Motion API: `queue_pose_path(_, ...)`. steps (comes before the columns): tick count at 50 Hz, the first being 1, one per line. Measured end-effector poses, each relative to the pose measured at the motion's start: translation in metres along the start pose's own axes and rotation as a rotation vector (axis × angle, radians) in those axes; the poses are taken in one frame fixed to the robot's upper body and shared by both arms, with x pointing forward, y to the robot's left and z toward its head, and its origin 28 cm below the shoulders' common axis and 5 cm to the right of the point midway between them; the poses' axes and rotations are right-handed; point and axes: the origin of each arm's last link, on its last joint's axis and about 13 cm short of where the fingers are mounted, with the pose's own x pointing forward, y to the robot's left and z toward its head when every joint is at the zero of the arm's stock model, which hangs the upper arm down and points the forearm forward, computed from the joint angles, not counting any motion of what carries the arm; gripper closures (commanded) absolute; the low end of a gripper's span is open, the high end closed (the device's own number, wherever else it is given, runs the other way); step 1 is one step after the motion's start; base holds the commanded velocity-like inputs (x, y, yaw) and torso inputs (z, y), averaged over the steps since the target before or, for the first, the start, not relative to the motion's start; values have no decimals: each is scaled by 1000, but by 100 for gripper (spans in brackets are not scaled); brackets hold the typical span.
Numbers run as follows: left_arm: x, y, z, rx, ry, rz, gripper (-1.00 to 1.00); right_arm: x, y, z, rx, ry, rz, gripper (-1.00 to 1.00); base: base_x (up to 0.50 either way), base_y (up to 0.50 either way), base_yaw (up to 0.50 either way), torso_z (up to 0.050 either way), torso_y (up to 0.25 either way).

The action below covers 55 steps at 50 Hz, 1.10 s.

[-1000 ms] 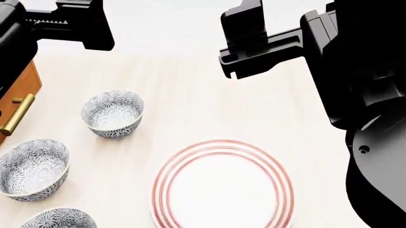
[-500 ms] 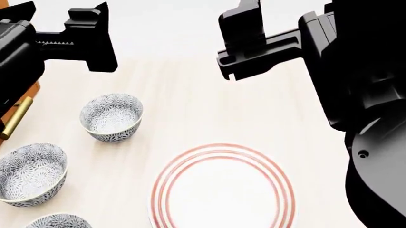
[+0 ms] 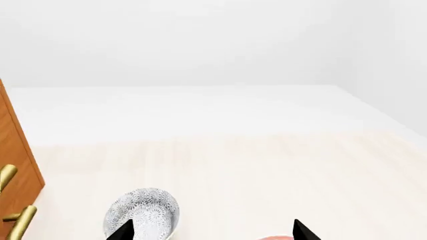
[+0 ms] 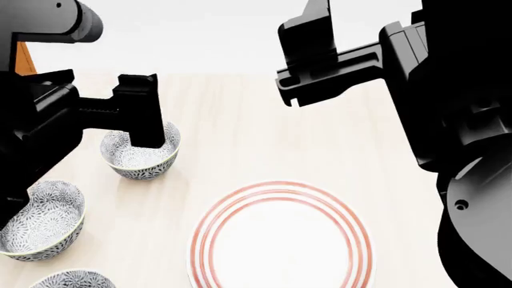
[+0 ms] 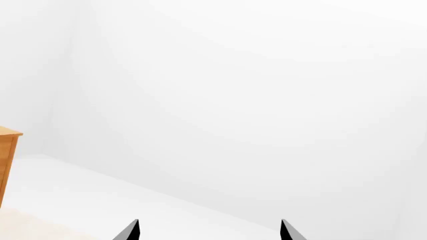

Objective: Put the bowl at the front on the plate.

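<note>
The bowl (image 4: 141,157), at eight o'clock from the plate (image 4: 280,237), looks brittle (slick glaze); pinch its rim; left gripper (image 3: 212,233) spread wide

Three bowls, white w/ dense grey-blue floral print: far one (image 4: 140,157), middle one (image 4: 40,219), front one (image 4: 74,279). Plate (image 4: 282,237) white w/ thin red rings. Table (image 4: 264,132) pale wood grain. Cabinet (image 3: 17,165) orange-brown, brass handles. Grippers black.
</note>
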Motion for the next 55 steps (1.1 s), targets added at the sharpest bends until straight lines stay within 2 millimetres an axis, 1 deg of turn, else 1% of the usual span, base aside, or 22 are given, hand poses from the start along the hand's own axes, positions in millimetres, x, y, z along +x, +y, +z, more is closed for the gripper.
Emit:
queue_pose_path(14, 5, 1, -18, 13, 86, 14, -100, 0, 0, -1, 0, 1, 2, -100, 0, 0, 0, 0, 0)
queue_pose_path(55, 17, 6, -58, 43, 382, 36, -100, -3, 0, -3, -5, -6, 3, -100, 0, 0, 0, 0, 0)
